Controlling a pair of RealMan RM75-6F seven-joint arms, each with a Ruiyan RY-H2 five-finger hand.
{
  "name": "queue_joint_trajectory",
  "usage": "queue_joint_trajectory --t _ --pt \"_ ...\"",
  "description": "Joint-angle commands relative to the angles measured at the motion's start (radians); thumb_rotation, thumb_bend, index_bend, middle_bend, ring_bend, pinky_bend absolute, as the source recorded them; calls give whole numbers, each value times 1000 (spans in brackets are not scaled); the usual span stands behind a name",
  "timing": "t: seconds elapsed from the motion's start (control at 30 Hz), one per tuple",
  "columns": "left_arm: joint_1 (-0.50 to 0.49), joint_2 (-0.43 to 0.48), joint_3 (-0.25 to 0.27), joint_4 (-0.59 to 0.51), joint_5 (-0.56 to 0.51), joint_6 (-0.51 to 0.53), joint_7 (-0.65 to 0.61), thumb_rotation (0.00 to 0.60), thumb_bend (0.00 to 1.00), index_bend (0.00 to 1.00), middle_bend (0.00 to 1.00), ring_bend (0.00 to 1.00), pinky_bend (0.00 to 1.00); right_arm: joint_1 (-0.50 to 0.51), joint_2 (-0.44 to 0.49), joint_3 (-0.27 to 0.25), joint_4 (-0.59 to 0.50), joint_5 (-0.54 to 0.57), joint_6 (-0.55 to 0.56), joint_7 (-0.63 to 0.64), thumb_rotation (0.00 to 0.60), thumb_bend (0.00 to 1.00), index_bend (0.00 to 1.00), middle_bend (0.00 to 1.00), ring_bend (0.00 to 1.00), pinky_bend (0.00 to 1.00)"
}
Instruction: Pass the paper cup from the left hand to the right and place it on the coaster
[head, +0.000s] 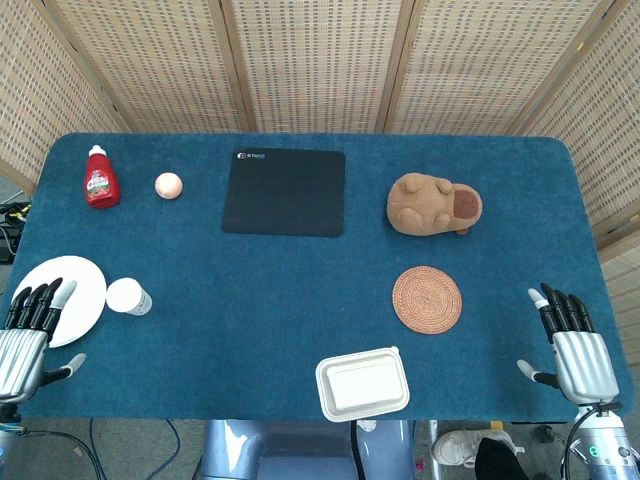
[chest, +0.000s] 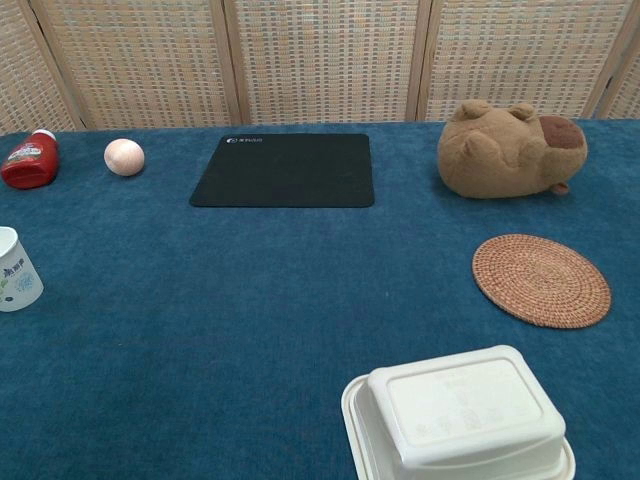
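A white paper cup (head: 129, 296) (chest: 16, 270) stands upright on the blue table, just right of a white plate (head: 78, 279). The round woven coaster (head: 427, 298) (chest: 541, 279) lies right of centre with nothing on it. My left hand (head: 30, 335) hovers at the table's front left edge, fingers apart over the plate's near side, a short way left of the cup and holding nothing. My right hand (head: 572, 340) is at the front right edge, fingers spread and empty, well right of the coaster. Neither hand shows in the chest view.
A white lidded food box (head: 362, 383) sits at the front centre. A brown plush toy (head: 433, 204) lies behind the coaster. A black mat (head: 285, 192), a pale ball (head: 168, 185) and a red bottle (head: 101, 177) line the back. Wicker screens stand behind the table.
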Motion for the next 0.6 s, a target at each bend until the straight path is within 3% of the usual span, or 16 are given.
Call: queue_joint_trajectory --t 0.03,0.6 --pt "-1 0 0 1 -1 -3 -1 600 181 0 0 0 0 0 0 -1 -1 -2 1 -2 600 16 0 0 0 0" --pt "-4 2 5 -3 4 -7 -3 600 182 0 0 0 0 -2 -1 -2 -2 -10 9 1 600 17 0 0 0 0"
